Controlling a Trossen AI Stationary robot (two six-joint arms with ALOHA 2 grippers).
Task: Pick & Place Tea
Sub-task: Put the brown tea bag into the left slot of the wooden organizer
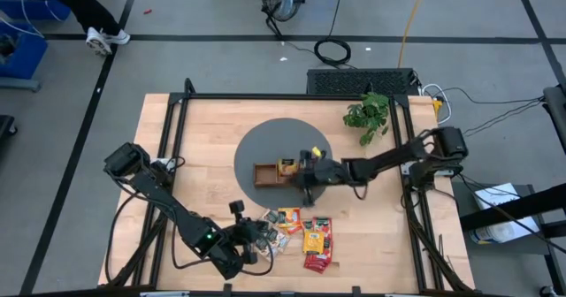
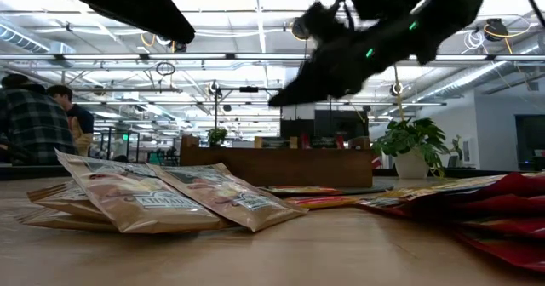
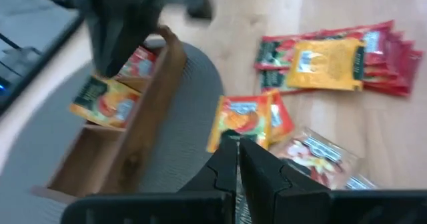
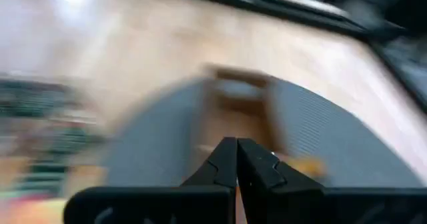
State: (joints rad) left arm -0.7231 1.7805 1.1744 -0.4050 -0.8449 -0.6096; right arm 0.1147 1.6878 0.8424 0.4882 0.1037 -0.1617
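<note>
The tea sachets [image 1: 305, 235] lie loose on the counter [image 1: 203, 129] at six o'clock of the wooden tray [image 1: 276, 173] — a couple already sit inside it. Both hands are pinched shut and empty: the right hand [image 1: 307, 189] over the tray, the left hand [image 1: 263, 239] beside the pile. The sachets look light, flat, slippery — best pinched at an edge.
</note>
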